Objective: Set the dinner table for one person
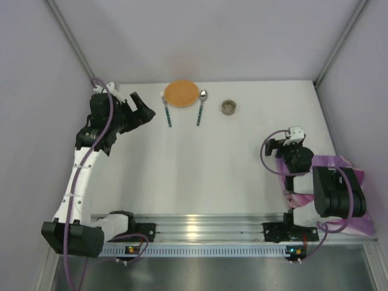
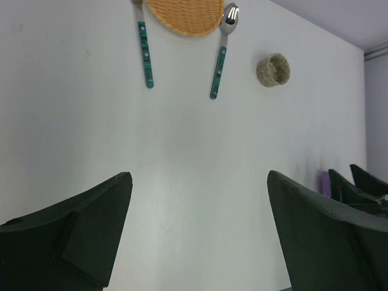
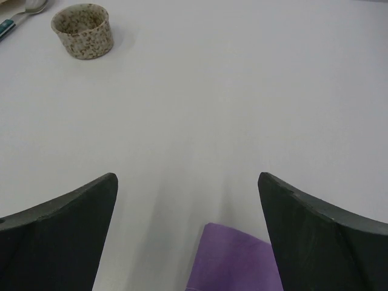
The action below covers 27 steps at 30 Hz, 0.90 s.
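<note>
The white dinner table (image 1: 224, 163) carries a round woven orange plate (image 1: 181, 93) at the far middle. A teal-handled fork (image 1: 167, 110) lies to its left, a teal-handled spoon (image 1: 200, 108) to its right, and a speckled cup (image 1: 228, 107) further right. My left gripper (image 1: 143, 113) is open and empty, left of the fork. The left wrist view shows it (image 2: 200, 182) over bare table, with the plate (image 2: 185, 15), fork (image 2: 145, 54), spoon (image 2: 221, 51) and cup (image 2: 273, 70) ahead. My right gripper (image 1: 276, 151) is open and empty, above a corner of the purple placemat (image 3: 233, 260).
The purple-pink placemat (image 1: 339, 167) lies crumpled under the right arm at the table's right edge. A ribbed aluminium rail (image 1: 200, 227) runs along the near edge. Grey walls and metal posts close in the table on three sides. The cup (image 3: 83, 30) is far ahead-left of the right gripper (image 3: 188, 182).
</note>
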Each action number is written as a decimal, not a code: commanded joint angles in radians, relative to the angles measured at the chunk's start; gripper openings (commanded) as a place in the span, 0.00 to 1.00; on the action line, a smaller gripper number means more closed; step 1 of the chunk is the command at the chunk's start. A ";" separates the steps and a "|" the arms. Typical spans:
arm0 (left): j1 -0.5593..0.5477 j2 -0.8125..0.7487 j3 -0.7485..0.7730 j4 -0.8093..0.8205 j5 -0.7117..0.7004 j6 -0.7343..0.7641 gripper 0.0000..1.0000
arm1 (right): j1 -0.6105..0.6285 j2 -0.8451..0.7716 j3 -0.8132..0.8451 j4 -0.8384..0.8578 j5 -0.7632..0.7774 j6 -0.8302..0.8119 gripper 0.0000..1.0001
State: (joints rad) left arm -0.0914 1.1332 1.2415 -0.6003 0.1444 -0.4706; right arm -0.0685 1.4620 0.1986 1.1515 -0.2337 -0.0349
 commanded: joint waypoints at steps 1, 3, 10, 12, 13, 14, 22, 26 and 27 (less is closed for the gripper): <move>0.037 0.060 0.047 -0.091 0.143 -0.222 0.98 | 0.012 -0.006 0.039 0.054 0.011 -0.014 1.00; 0.054 0.083 -0.054 0.118 0.400 -0.325 0.98 | 0.091 -0.035 0.077 -0.056 0.266 0.003 1.00; -0.037 0.066 0.001 0.106 0.218 -0.330 0.99 | 0.102 -0.160 0.846 -1.029 0.307 0.141 1.00; -0.037 0.098 -0.033 0.149 0.253 -0.327 0.99 | 0.075 -0.096 1.029 -1.394 0.471 0.364 1.00; -0.041 0.112 -0.040 0.160 0.273 -0.335 0.99 | 0.014 -0.069 1.164 -1.473 0.294 0.407 1.00; -0.039 0.126 -0.040 0.162 0.311 -0.361 0.99 | -0.044 -0.019 1.223 -1.615 0.216 0.432 1.00; -0.085 0.079 -0.062 0.155 0.349 -0.364 0.99 | -0.007 0.084 1.283 -2.007 0.319 0.581 1.00; -0.090 0.002 -0.126 0.146 0.368 -0.349 0.99 | 0.059 0.133 1.230 -2.076 0.369 0.550 1.00; -0.090 -0.006 -0.129 0.129 0.365 -0.339 0.99 | 0.061 0.133 1.214 -2.075 0.364 0.549 1.00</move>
State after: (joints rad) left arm -0.1783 1.1923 1.1328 -0.4740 0.4801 -0.8154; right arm -0.0399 1.6081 1.4364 -0.7616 0.0917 0.4980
